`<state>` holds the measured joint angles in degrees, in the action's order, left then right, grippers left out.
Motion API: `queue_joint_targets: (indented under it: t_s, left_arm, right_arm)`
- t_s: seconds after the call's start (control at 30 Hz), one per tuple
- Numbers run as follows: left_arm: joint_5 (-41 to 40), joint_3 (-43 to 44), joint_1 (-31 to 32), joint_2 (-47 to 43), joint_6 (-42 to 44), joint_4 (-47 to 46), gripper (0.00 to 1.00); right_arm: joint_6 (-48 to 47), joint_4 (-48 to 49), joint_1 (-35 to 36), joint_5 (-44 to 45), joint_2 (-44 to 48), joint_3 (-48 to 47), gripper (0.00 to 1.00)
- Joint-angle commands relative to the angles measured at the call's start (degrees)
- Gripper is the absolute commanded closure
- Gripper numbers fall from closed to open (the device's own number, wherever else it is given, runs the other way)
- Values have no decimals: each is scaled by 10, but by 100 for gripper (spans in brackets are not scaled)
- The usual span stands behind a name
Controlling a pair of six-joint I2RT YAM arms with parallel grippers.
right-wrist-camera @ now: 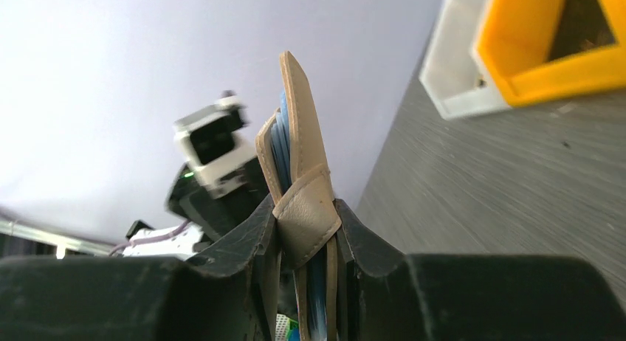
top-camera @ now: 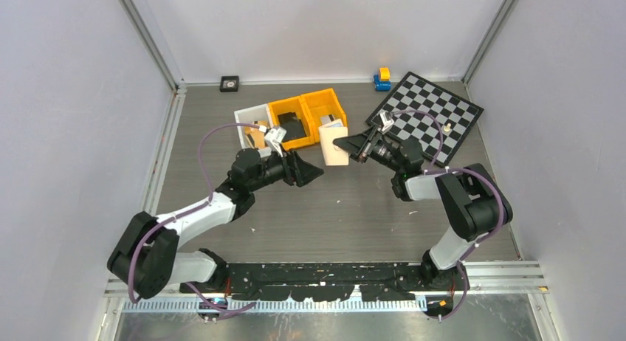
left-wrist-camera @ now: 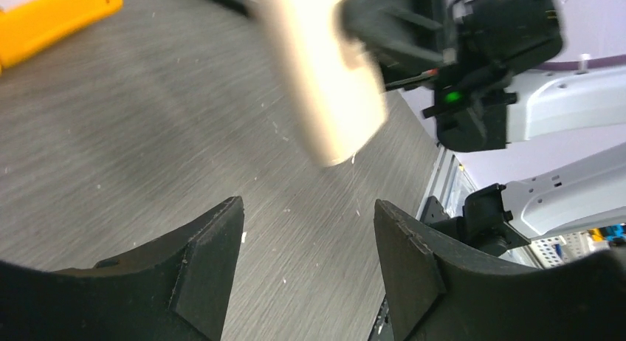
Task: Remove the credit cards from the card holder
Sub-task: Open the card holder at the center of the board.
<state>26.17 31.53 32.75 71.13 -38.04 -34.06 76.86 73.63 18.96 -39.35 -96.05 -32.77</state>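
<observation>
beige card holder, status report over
Right gripper shut on beige bifold card holder, held aloft. Left gripper open, facing it, apart. Blue card edges inside. Nothing between.

The card holder [top-camera: 334, 144] is plain beige-tan, with thin blue layers [right-wrist-camera: 281, 138] showing between its flaps. The left pincer [left-wrist-camera: 306, 223] and right pincer [top-camera: 350, 145] are matt black. The table [top-camera: 354, 208] is grey with a fine streaked grain. Two bins [top-camera: 284, 103] are orange-yellow, and a third bin [top-camera: 249, 111] is white. The board [top-camera: 428, 116] has black-and-pale-grey checks.
</observation>
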Motion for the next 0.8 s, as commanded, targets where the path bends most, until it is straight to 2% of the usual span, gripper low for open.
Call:
queue_joint_targets:
  t_s: [0.0, 0.1, 0.3, 0.5, 0.77]
  left_arm:
    - [55, 21, -27, 41, -71, -49, 35]
    - [96, 16, -36, 75, -108, -136, 43]
    - [146, -11, -37, 98, -162, -308, 44]
    - [150, -20, -37, 94, -163, -330, 43]
    - [176, -30, -37, 109, -192, -420, 44]
  right_arm:
    - [15, 89, 3, -11, 49, -3, 99]
    - [20, 88, 11, -18, 48, -10, 99]
    - [-11, 88, 32, -21, 55, -11, 100]
    - [-33, 88, 55, -20, 49, -14, 100]
    - [-47, 88, 71, -18, 46, -16, 100]
